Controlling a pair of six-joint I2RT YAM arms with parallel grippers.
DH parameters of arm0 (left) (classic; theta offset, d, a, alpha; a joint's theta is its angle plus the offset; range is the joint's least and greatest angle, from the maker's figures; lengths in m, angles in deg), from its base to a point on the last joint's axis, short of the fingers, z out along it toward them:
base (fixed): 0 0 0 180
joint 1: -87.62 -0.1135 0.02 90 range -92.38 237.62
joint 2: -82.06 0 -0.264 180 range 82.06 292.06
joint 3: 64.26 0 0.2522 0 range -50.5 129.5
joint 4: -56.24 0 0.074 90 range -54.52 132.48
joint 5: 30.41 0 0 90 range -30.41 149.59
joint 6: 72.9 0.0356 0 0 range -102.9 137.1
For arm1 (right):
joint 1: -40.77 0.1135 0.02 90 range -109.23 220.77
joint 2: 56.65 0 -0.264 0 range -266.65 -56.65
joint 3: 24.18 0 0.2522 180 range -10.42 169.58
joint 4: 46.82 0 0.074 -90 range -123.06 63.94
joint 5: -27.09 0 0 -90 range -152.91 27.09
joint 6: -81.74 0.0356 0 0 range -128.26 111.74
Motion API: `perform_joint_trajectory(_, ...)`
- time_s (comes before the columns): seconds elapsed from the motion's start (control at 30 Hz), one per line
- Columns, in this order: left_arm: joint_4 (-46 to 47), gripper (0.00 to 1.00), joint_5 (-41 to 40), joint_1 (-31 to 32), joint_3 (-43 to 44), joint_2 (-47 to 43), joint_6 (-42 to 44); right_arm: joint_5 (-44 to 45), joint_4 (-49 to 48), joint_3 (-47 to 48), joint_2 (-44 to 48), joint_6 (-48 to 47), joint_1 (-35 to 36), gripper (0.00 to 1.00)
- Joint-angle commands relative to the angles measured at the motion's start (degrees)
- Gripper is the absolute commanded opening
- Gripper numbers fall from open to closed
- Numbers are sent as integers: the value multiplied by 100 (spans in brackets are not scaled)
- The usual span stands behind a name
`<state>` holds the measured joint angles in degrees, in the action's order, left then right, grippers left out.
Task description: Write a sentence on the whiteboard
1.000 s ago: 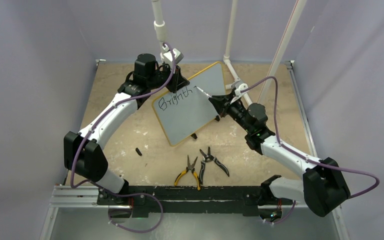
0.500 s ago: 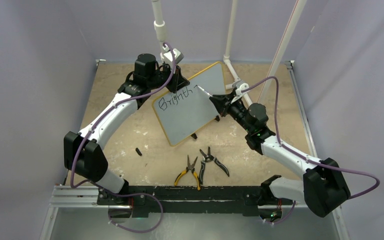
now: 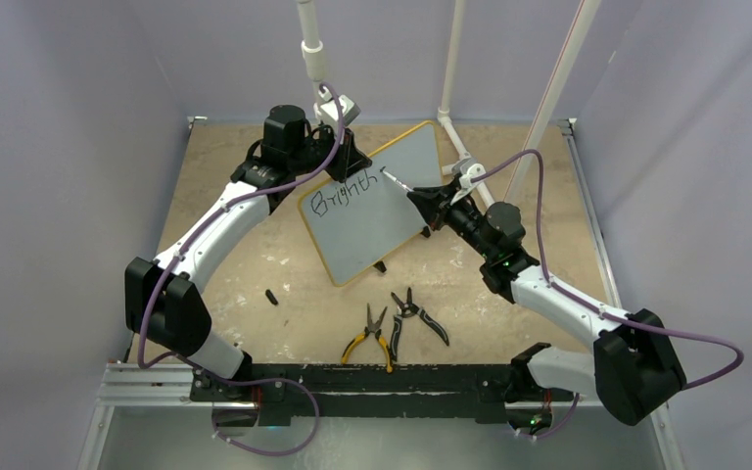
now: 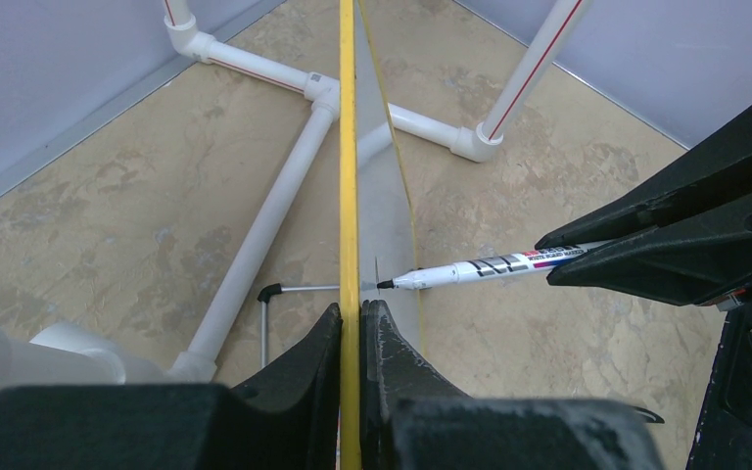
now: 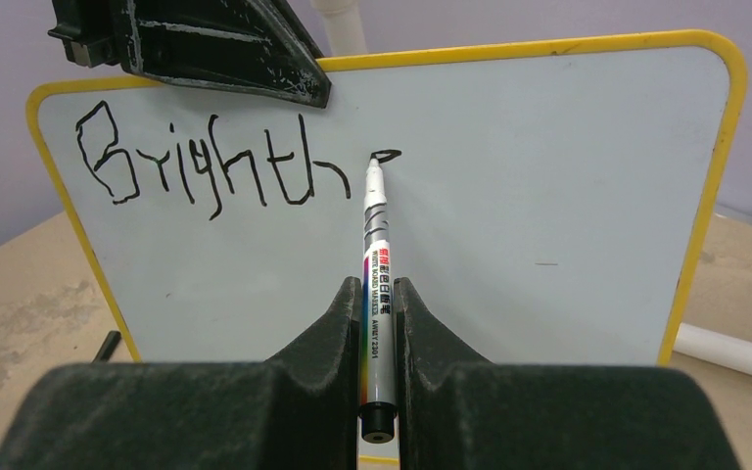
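Jaws of the left gripper (image 4: pixel 351 318) are clamped on the yellow top rim of the whiteboard (image 5: pixel 548 196). Those of the right gripper (image 5: pixel 377 294) are closed on one marker (image 5: pixel 376 257), its tip just under a short stroke to the right of the sentence (image 5: pixel 206 166), which so far reads "Brighth". The board stands at the far middle of the table (image 3: pixel 245 284), between the two arms.

Since a second ago the marker tip has crept slightly toward the lettering; the board and left arm have not moved.

Two pliers lie near the bases, one yellow-handled (image 3: pixel 367 335) and one black-handled (image 3: pixel 421 315). One small black object (image 3: pixel 271 297) is too small to identify.

The left gripper covers part of the board's top edge. The left wrist sees the board edge-on, with the writing hidden.
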<state>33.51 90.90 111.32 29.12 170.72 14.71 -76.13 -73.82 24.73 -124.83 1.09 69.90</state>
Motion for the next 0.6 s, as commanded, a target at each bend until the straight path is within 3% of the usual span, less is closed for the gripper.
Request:
perform_joint_trajectory(0.0, 282, 0, 28, 3, 56, 2, 101, -97, -67, 202, 84, -123, -3, 0)
perform_joint_trajectory(0.57, 282, 0, 35, 4, 28, -30, 110, 189, 314, 36, 147, -121, 25, 0)
